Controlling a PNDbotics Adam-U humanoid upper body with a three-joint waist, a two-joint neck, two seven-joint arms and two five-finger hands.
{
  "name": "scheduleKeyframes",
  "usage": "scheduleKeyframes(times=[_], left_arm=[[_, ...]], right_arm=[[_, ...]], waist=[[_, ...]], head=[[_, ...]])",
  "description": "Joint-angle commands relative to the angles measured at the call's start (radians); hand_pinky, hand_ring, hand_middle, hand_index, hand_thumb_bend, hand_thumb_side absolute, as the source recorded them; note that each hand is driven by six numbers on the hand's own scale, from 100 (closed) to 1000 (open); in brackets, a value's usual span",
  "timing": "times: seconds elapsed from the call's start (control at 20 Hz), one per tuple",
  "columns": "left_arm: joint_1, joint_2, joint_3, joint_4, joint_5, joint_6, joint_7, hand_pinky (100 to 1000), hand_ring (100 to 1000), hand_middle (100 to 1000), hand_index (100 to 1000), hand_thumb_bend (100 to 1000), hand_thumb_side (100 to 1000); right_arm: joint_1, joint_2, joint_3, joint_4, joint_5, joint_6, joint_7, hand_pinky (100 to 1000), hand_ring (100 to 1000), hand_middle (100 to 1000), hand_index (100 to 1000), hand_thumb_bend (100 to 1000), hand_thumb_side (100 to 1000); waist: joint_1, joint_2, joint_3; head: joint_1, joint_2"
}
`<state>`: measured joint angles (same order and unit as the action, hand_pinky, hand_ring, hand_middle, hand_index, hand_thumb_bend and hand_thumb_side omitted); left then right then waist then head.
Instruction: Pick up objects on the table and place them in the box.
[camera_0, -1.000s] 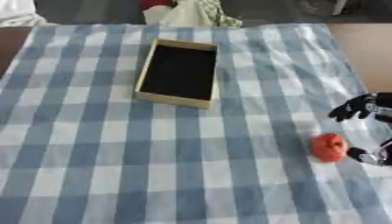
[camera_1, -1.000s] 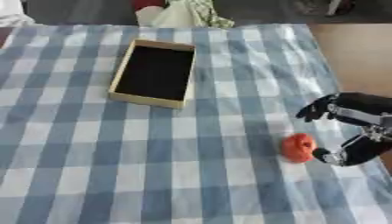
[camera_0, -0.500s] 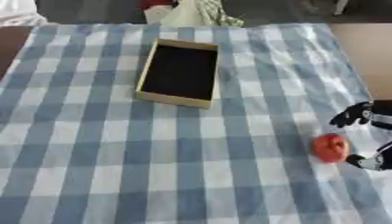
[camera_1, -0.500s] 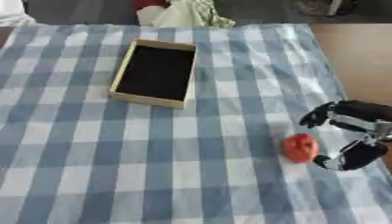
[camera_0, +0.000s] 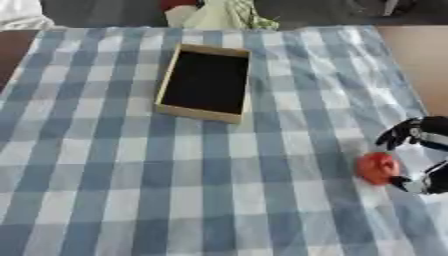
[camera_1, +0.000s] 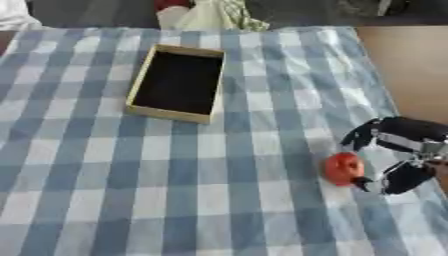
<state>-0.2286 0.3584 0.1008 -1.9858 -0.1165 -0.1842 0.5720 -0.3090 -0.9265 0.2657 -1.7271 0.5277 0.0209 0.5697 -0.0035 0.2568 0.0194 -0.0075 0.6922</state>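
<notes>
Right robot hand (camera_1: 395, 155) spread beside red object (camera_1: 343, 168), lower fingers touching it, not gripping.

Stereo head pair, looking down, sharing checked cloth (camera_0: 131, 165).

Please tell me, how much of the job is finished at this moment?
Nothing looks done: the box shows only its dark inside. In hand: the right hand is open beside the red object on the checked cloth, not lifting it. Left: grasp it, carry it to the box.
</notes>
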Motion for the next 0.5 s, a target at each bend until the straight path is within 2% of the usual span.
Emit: scheduleKeyframes(times=[0.05,0.25,0.35,0.45,0.5], left_arm=[[-0.006,0.009,0.001,-0.014,0.0,0.0,-0.005,752,752,680,816,543,656],[-0.007,0.009,0.0,-0.014,0.0,0.0,-0.006,752,752,679,814,543,656],[-0.008,0.009,0.001,-0.014,-0.001,0.0,-0.007,752,751,678,811,543,656],[-0.007,0.008,0.001,-0.014,-0.001,0.0,-0.008,752,751,677,810,543,656],[-0.007,0.008,0.001,-0.014,-0.001,0.001,-0.008,752,750,677,810,542,656]], right_arm=[[-0.014,-0.01,-0.003,0.007,0.023,0.002,-0.021,731,746,622,830,343,235],[-0.018,0.002,0.009,0.025,0.055,0.0,-0.024,709,722,600,813,348,215],[-0.017,0.006,0.013,0.034,0.055,-0.004,-0.019,684,686,558,776,292,221],[-0.016,0.007,0.011,0.036,0.048,-0.008,-0.02,655,634,509,724,276,200],[-0.015,0.007,0.009,0.036,0.045,-0.01,-0.025,638,608,467,678,249,184]], waist=[[0.001,-0.012,0.001],[0.002,-0.01,0.005],[0.003,-0.01,0.006],[0.003,-0.01,0.006],[0.003,-0.01,0.006]], head=[[-0.003,-0.002],[-0.004,-0.004],[-0.005,-0.004],[-0.004,-0.002],[-0.004,-0.002]])
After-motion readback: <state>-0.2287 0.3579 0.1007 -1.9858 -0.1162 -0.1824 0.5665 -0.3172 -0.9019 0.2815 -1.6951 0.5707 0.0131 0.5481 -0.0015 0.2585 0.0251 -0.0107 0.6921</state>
